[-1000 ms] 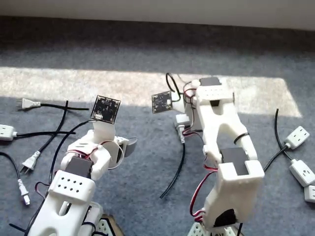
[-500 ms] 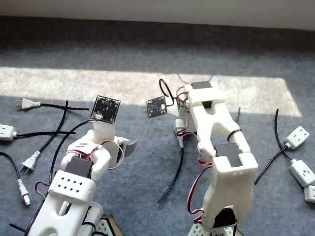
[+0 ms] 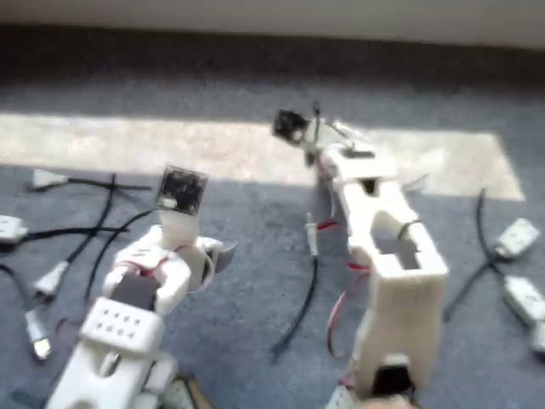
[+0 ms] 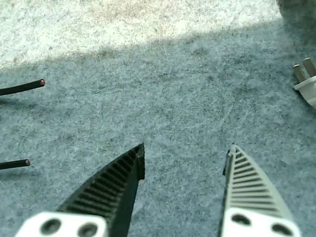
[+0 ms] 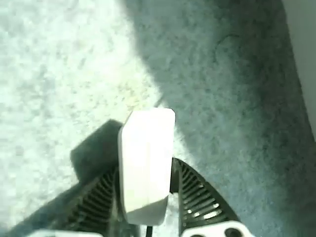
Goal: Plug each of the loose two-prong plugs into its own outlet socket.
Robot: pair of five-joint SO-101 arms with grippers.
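Observation:
My right gripper (image 5: 144,168) is shut on a white outlet socket; its black cord runs back under the fingers. In the high view a white plug's black cord (image 3: 298,298) trails from beside the stretched right arm (image 3: 383,230) toward the front. My left gripper (image 4: 187,146) stands open just above the carpet with nothing between its fingers; the high view shows it (image 3: 220,250) left of the cord. Off to its side, the two prongs of a white plug (image 4: 306,81) show.
Loose white plugs (image 3: 47,179) (image 3: 51,277) (image 3: 34,328) and a white socket (image 3: 8,226) with black cords lie at the left. White outlet sockets (image 3: 515,234) (image 3: 524,294) lie at the right. Two cut cord ends (image 4: 24,86) (image 4: 15,164) lie near the left gripper.
The right arm has stretched farther from its base and its wrist has swung up toward the sunlit strip. The left arm has kept still.

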